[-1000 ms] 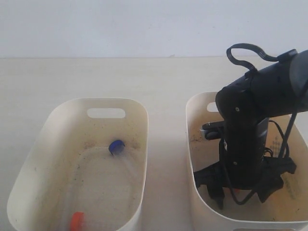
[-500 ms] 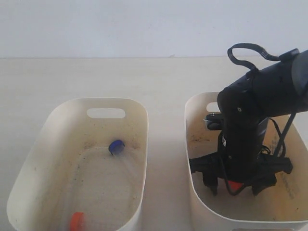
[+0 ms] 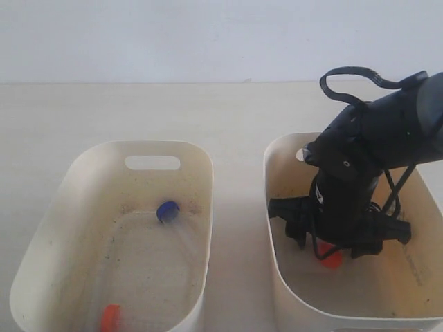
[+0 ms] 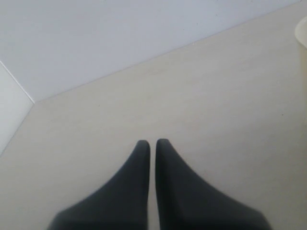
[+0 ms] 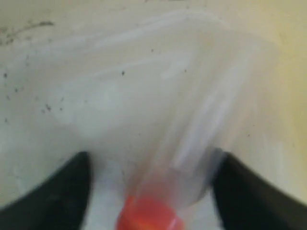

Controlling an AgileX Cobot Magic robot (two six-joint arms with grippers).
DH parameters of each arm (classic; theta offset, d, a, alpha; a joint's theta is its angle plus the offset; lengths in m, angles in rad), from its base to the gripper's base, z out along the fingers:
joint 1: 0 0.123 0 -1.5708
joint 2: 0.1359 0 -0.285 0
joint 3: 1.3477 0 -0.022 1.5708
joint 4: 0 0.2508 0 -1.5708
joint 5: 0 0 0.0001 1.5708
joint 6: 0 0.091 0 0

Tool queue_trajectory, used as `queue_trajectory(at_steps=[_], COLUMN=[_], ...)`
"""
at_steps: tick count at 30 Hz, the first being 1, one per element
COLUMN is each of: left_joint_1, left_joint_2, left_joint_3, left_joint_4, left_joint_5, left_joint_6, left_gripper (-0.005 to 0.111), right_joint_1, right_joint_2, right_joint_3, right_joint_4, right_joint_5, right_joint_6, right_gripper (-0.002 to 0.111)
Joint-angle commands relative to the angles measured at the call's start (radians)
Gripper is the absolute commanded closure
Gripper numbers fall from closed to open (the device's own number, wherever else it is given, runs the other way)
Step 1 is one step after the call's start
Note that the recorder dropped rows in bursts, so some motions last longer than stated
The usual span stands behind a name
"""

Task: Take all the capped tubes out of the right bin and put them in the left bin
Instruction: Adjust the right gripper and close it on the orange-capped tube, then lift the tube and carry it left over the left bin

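My right gripper [image 3: 333, 247] hangs inside the right bin [image 3: 271, 207], closing on a clear orange-red-capped tube [image 3: 330, 259]. In the right wrist view that tube [image 5: 192, 143] is blurred between the dark fingers, its cap [image 5: 149, 218] near the lens, with the gripper [image 5: 153, 191] over the bin floor. The left bin [image 3: 208, 180] holds a blue-capped tube [image 3: 167, 210] and an orange-red-capped tube [image 3: 110, 318]. My left gripper [image 4: 152, 142] is shut on nothing above bare table; the exterior view does not show it.
The two cream tubs stand side by side on a pale tabletop [image 3: 235, 117], a narrow gap between them. A white wall [image 3: 208, 34] runs behind the table. A black cable loop [image 3: 353, 79] rises from the right arm.
The right gripper has moved level inside the right bin and shifted slightly left. The orange-red cap, partly hidden one second ago, now shows under it.
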Motion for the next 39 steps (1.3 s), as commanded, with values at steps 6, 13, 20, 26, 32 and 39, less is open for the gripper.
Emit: queue_trajectory(at_steps=[6, 13, 20, 26, 32, 39], left_joint_1=[-0.005, -0.005, -0.005, -0.005, -0.005, -0.005], left_joint_2=[0.0, 0.0, 0.0, 0.0, 0.0, 0.0], left_joint_3=[-0.004, -0.004, -0.004, -0.004, -0.004, -0.004], left_joint_4=[-0.003, -0.003, -0.003, -0.003, -0.003, -0.003], left_joint_5=[-0.003, -0.003, -0.003, -0.003, -0.003, -0.003], left_joint_6=[-0.01, -0.01, -0.01, -0.01, -0.01, -0.01], left_gripper=[0.102, 0.102, 0.102, 0.102, 0.102, 0.102], right_joint_1=[0.0, 0.0, 0.0, 0.0, 0.0, 0.016], right_joint_2=[0.024, -0.053, -0.215, -0.379, -0.585, -0.684], right_joint_3=[0.008, 0.008, 0.008, 0.008, 0.008, 0.008], right_joint_4=[0.045, 0.097, 0.094, 0.135, 0.313, 0.757], right_joint_5=[0.035, 0.076, 0.109, 0.151, 0.083, -0.109], right_joint_6=[-0.089, -0.124, -0.124, -0.186, -0.393, -0.901], right_gripper=[0.107, 0.107, 0.107, 0.107, 0.107, 0.107])
